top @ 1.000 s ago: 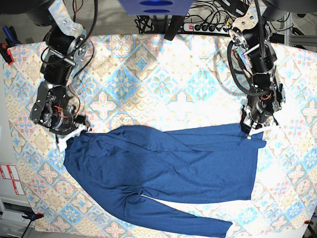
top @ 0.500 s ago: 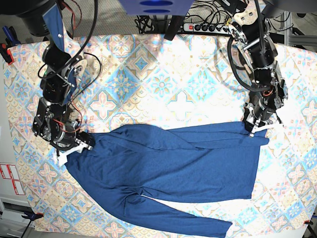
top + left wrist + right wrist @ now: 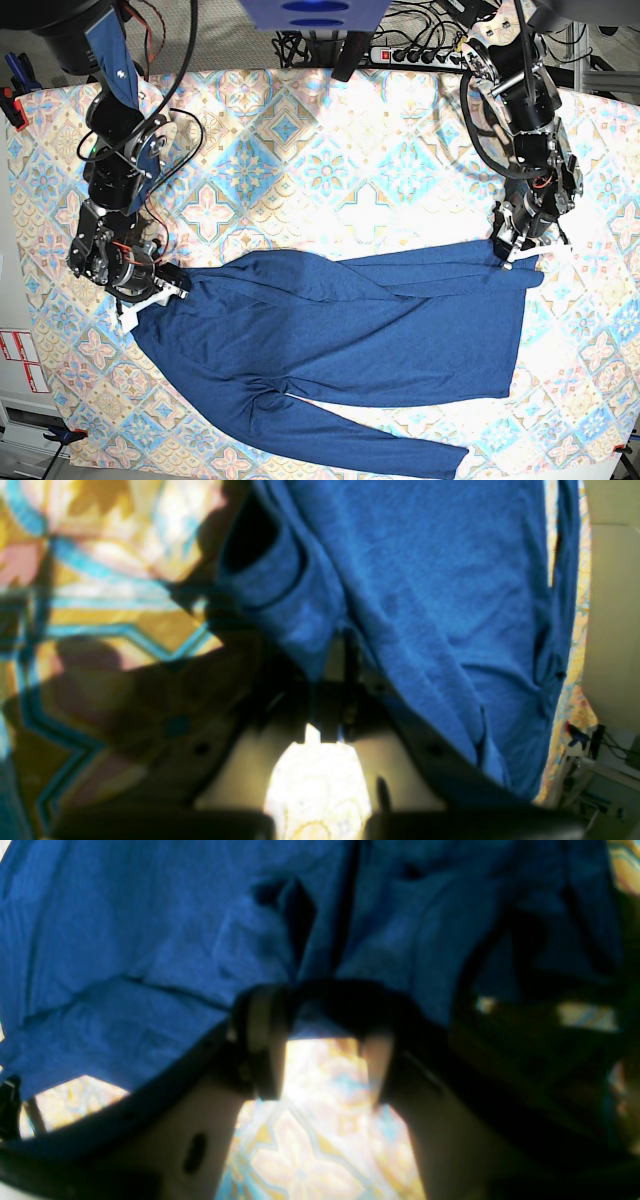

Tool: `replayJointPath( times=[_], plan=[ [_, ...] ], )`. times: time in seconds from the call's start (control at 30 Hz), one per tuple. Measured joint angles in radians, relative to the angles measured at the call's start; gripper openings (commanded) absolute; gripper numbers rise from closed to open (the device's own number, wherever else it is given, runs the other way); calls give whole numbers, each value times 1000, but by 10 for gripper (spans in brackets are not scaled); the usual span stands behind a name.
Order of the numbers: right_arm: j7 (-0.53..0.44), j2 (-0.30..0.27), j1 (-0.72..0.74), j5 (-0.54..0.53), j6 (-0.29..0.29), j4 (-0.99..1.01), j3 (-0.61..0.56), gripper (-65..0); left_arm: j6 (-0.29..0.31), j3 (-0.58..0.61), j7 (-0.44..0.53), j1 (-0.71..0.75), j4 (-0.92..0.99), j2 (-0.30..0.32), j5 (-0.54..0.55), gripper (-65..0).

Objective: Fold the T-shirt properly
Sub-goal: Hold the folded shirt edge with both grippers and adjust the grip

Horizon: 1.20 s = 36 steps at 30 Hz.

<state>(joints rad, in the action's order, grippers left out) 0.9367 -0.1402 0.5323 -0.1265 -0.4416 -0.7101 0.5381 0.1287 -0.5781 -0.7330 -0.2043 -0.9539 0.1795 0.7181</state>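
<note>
the t-shirt [image 3: 340,350] lies spread across the near half of the tablecloth [image 3: 330,160], body running left-right in the base view, one long sleeve [image 3: 370,440] trailing along the near edge, w/ a fold line across the upper part.

left gripper [image 3: 520,250] sits at the shirt's far corner on the base view's right. jaws are clenched tight on the fabric edge; in the left wrist view the cloth [image 3: 425,605] bunches into a pinch right at the fingertips.

right gripper [image 3: 145,288] is at the opposite corner, on the base view's left. its jaws stand wide apart; the right wrist view shows fabric [image 3: 150,965] draped over and behind the fingers [image 3: 262,1040] w/ bare tablecloth showing btwn them, so nothing looks pinched there. reads as released.

handling, as a guess: thin soft knit, light, no stiffness, so it'll sag and stretch if pulled from one pt, and drag on the cloth underneath. best grabbed at corners or seams (shoulder, hem), both sides together, w/ a decent bite so layers don't slip out. the loose sleeve prob needs tucking in before the body fold.
</note>
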Motion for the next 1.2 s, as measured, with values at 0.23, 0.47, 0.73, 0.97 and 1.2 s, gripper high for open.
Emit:
replayJointPath(
  times=[0.23,0.47,0.73,0.97,1.2],
  plan=[
    [1,-26,-27,16,12,-25,70,-405,0,0,0,-1,0,0,1,-650],
    [-2,-13,-34,14,27,-22,70,-405,0,0,0,-1,0,0,1,-650],
    [-76,-15,-19,10,90,50,72,-405,0,0,0,0,0,0,1,-650],
    [-133,-14,19,-11,101,138,73,-349,0,-2,0,-1,0,0,1,-650],
    [-129,-15,23,-11,98,140,73,-379,0,-2,0,0,0,0,1,-650]
  ],
)
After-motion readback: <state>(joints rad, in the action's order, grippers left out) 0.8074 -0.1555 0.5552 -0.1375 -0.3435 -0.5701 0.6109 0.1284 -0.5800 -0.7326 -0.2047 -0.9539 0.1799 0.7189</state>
